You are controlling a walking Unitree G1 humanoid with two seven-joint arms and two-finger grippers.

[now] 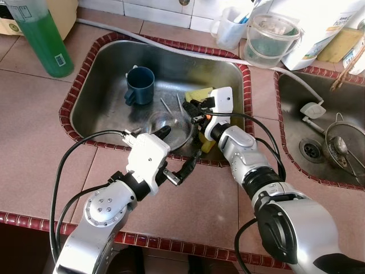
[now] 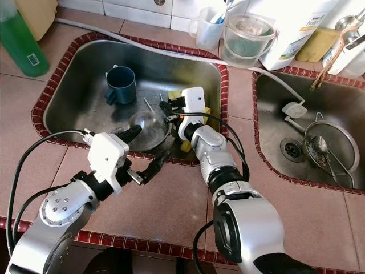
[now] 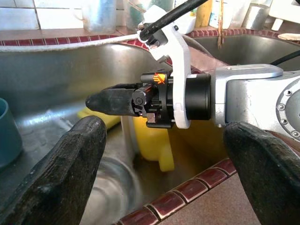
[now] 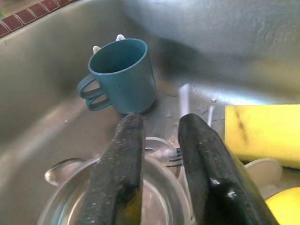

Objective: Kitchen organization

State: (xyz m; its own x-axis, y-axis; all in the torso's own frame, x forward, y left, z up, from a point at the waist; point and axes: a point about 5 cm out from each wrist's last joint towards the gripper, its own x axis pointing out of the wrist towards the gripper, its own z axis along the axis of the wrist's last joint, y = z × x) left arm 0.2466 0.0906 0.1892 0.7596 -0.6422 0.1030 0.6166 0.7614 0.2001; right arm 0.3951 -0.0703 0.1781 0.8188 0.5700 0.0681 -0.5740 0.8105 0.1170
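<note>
A steel sink (image 1: 108,68) holds a blue cup (image 1: 140,85), a steel bowl (image 1: 153,122), loose cutlery (image 1: 165,105), a yellow sponge (image 1: 198,93) and a yellow cup (image 3: 150,145). My right gripper (image 1: 193,111) reaches down into the sink over the bowl's far rim. In the right wrist view its fingers (image 4: 117,173) stand a narrow gap apart above the bowl (image 4: 70,201), pointing toward the blue cup (image 4: 124,75), with nothing gripped. My left gripper (image 1: 178,147) hovers at the sink's front edge, open wide, with one finger over the bowl and the other over the counter.
A green bottle (image 1: 40,37) stands at the back left. Behind the sink are a jug (image 1: 228,28) and a clear tub (image 1: 271,37). A white hose (image 1: 171,48) runs along the back rim. The second sink (image 1: 296,97) on the right holds a strainer (image 1: 342,142).
</note>
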